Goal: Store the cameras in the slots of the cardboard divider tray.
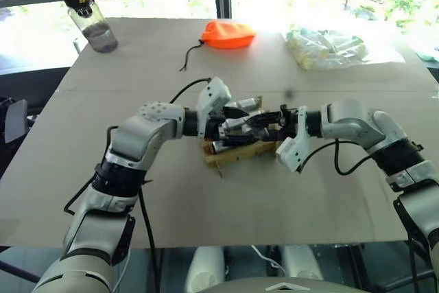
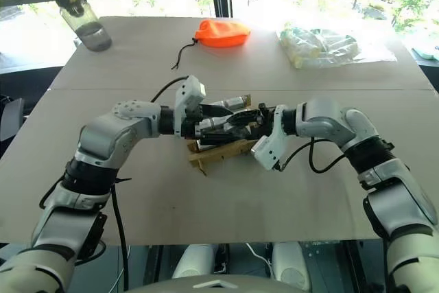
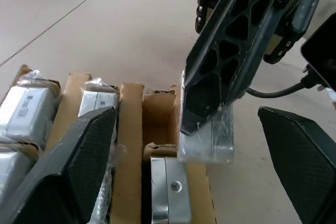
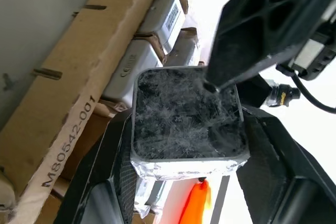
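The right claw (image 3: pixel 210 108) is clamped on a wrapped camera (image 3: pixel 210 140), carrying it just over the tray (image 3: pixel 131 129) at the bench (image 1: pixel 274 197) centre; in the right wrist view that camera (image 4: pixel 186 116) sits between the two black fingers with film bunched around it. The left claw (image 3: pixel 194 166) stands wide apart and holds nothing, its fingers straddling the same spot from 9 o'clock while the right arm comes in from 3 o'clock. Beneath the held camera an open slot shows; a bare camera (image 3: pixel 168 192) already sits in the neighbouring slot, and more wrapped ones fill the row towards 9 o'clock. The step in hand looks like seating this camera. Next, the right claw likely needs to line the block up with the free slot and lower it between the dividers before letting go, with the left claw kept out of the way. A pouch (image 1: pixel 228 34) lies at 12 o'clock, a bag (image 1: pixel 326 48) at 1 o'clock and a bottle (image 1: pixel 92 22) at 10 o'clock.
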